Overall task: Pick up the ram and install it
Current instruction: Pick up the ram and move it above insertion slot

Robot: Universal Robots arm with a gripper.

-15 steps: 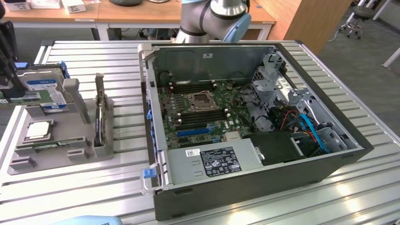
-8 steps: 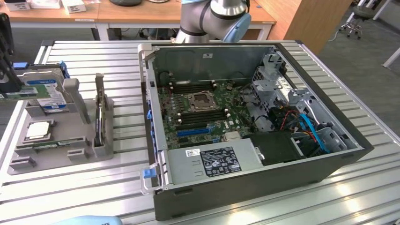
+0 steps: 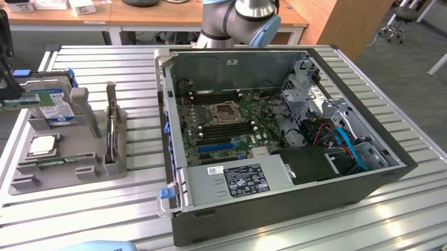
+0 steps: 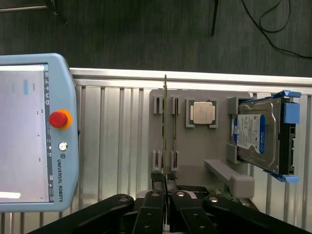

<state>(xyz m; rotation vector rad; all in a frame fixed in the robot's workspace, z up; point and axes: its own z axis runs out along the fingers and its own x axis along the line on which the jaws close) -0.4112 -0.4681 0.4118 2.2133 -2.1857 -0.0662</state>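
Tool (image 4: pixel 165 184) pinching ram (image 3: pixel 26 99), thin flat green stick

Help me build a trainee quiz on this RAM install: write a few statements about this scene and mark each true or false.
1. The fingers grip the ram. True.
2. The ram is seated on the motherboard. False: it is held over the grey tray, beside the case.
3. The case lies open, its motherboard showing. True.
4. The processor chip lies on the bare table. False: it sits in a pocket of the grey tray.
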